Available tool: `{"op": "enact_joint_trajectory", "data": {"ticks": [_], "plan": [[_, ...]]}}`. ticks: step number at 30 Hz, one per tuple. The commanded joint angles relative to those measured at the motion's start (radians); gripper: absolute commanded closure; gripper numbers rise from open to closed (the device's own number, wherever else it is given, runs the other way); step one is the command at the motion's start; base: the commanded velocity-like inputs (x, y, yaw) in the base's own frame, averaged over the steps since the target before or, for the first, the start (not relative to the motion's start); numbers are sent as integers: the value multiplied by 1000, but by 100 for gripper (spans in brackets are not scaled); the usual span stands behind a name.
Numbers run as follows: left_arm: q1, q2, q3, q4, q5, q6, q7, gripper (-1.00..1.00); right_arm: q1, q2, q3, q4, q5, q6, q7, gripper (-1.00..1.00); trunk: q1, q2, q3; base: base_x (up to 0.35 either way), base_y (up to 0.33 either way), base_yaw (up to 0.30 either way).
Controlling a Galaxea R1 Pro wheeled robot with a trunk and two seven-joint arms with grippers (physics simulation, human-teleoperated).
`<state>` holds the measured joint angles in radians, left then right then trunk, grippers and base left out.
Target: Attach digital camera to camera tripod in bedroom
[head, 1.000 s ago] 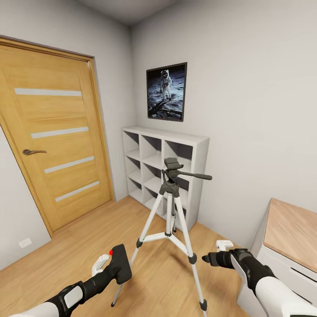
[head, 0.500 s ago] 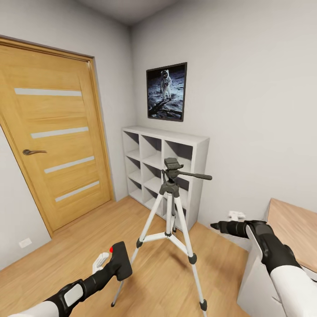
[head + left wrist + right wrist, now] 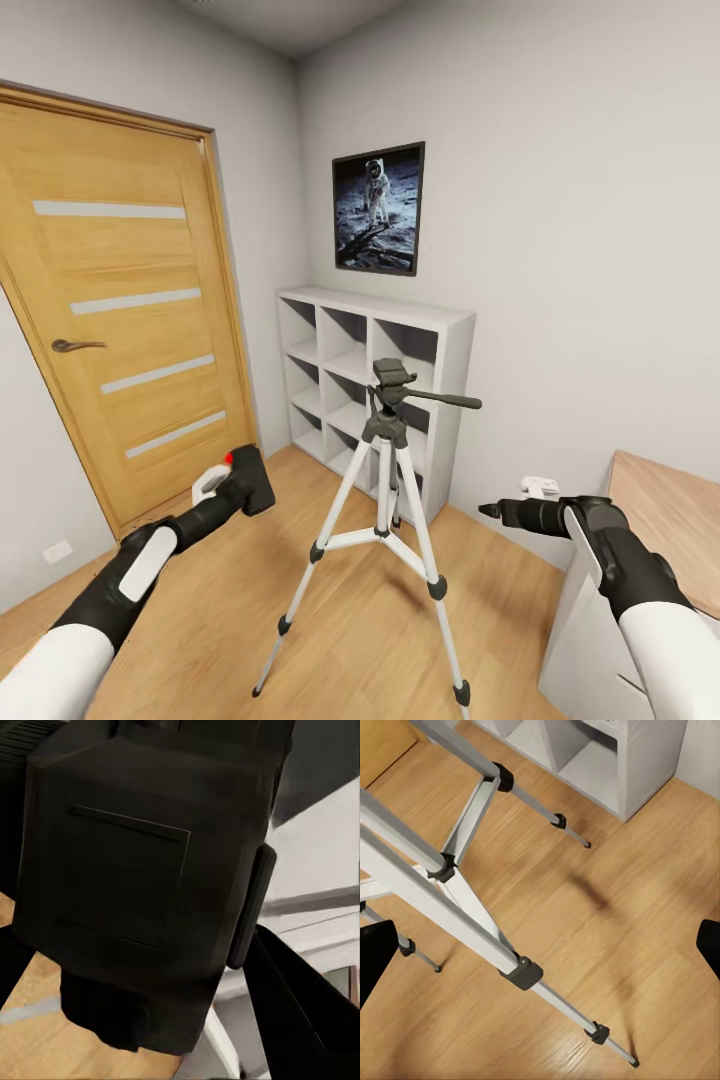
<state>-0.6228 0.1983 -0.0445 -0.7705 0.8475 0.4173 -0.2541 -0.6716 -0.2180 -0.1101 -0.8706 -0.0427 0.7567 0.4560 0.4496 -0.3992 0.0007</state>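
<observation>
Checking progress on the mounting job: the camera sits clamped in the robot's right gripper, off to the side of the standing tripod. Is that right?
Not quite. The digital camera is held in the left gripper, not the right, as the head view shows. The right gripper carries nothing. The rest holds: the camera tripod stands, and the camera is off to its side.

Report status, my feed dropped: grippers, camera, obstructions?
Left gripper shut on digital camera, left of tripod head. Right gripper open. Camera tripod stands between. No obstruction seen.
</observation>
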Motion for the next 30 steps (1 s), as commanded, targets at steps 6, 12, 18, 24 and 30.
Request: {"op": "enact_joint_trajectory", "data": {"ticks": [6,12,18,24,30], "plan": [[0,-10,41,-169,8,41,264,100,0,0,-2,0,-5,1,1,-100,0,-1,-1,0,0,0],[0,-41,46,-274,10,51,333,100,0,0,-1,-1,-1,-1,-5,-100,0,-1,-1,56,-21,0],[0,-49,46,-279,9,51,341,100,0,0,-1,-2,-3,2,-9,-100,0,-1,-1,215,-123,0],[0,-51,47,-277,8,51,342,100,0,0,-2,2,-8,6,-12,-100,0,-1,-1,210,-126,0],[0,-52,46,-277,8,51,342,100,0,0,-3,7,-8,2,-27,-100,0,-1,1,47,-28,116]]}}
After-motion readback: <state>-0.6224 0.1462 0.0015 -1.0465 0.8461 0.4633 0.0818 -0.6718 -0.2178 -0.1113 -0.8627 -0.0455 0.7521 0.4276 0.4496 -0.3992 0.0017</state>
